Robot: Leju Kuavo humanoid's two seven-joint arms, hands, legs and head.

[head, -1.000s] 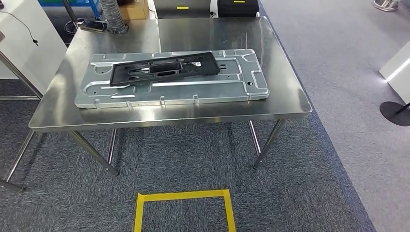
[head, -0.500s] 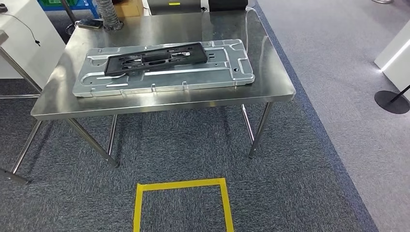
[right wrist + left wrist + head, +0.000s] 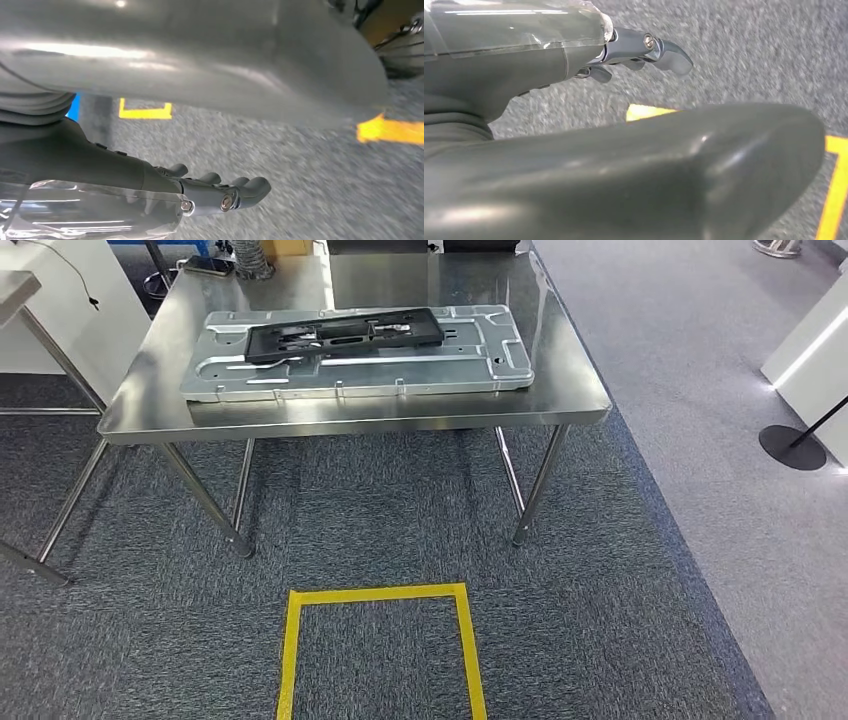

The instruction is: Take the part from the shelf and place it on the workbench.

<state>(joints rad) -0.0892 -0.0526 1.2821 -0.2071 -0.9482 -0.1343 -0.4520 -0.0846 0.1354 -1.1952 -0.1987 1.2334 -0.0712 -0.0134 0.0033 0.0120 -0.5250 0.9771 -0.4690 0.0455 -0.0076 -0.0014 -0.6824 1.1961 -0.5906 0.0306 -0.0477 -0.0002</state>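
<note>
Black plastic part (image 3: 345, 334) lies flat on a grey metal panel (image 3: 357, 353) atop the steel workbench (image 3: 340, 410) — a yellow tape square (image 3: 380, 650) marks the carpet below. Left hand (image 3: 639, 50) and right hand (image 3: 220, 192) hang over carpet, fingers loosely extended, holding nothing.

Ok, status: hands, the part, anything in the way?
Left hand and right hand empty, hanging over carpet. Black part lies on silver plate on workbench. Yellow tape square on floor before it.

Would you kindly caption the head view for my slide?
Black part lying on a silver panel atop the steel workbench, yellow floor square in front.
</note>
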